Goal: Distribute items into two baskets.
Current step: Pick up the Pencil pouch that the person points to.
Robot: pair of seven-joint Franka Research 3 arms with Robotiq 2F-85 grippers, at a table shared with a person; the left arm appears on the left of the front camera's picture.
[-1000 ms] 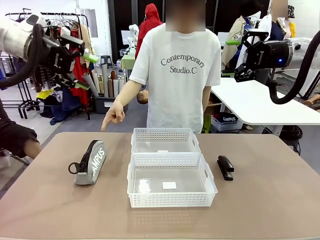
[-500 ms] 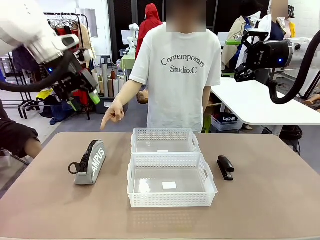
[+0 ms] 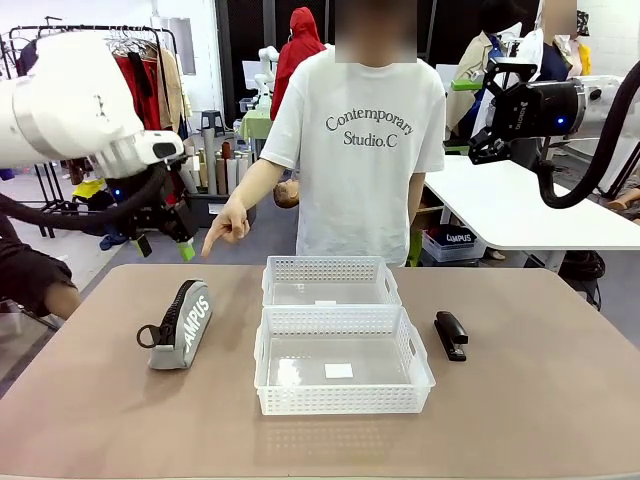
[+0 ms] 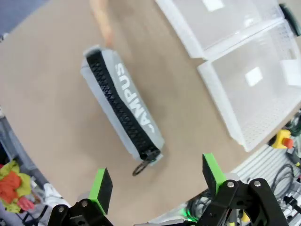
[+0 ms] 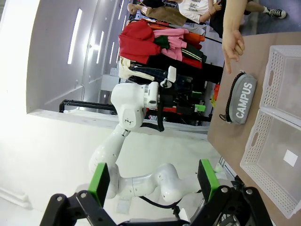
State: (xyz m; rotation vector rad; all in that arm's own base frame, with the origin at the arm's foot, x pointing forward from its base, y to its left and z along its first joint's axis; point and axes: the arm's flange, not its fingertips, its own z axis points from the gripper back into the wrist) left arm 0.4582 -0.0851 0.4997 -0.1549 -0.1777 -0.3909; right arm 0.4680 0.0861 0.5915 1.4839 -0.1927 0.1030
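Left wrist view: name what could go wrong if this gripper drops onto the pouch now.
1. The person's hand points close by the pouch; a descent could strike it.
2. The open left gripper is not squared to the pouch, which lies diagonally under it, so it may pinch one end and twist it.
3. The pouch stands on its narrow edge and might tip.
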